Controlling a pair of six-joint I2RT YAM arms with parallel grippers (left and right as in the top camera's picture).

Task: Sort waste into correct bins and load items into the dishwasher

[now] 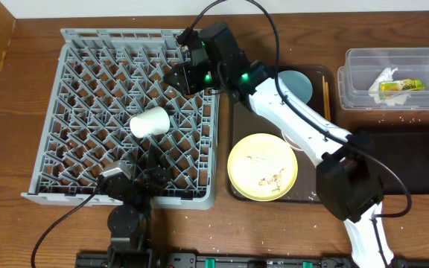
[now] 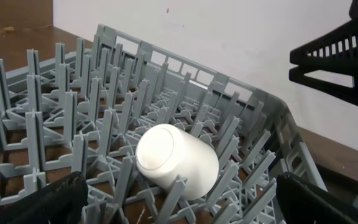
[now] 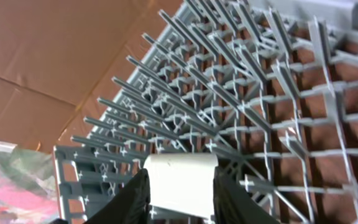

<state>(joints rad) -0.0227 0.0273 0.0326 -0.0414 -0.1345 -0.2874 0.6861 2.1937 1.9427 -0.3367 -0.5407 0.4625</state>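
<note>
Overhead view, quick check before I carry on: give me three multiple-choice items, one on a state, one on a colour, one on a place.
1. The white cup in the dish rack is:
A. standing upright
B. lying on its side
C. stacked inside a bowl

2. The plate on the dark tray is:
A. yellow
B. blue
C. white

3. The snack wrapper lies:
A. in the dish rack
B. on the plate
C. in the clear tub

Answers:
1 B: its round wall rests across the pegs and its ends face sideways.
2 A: the whole disc shows yellow, with a few crumbs on it.
3 C: it sits inside the tub's walls, next to the napkin.
</note>
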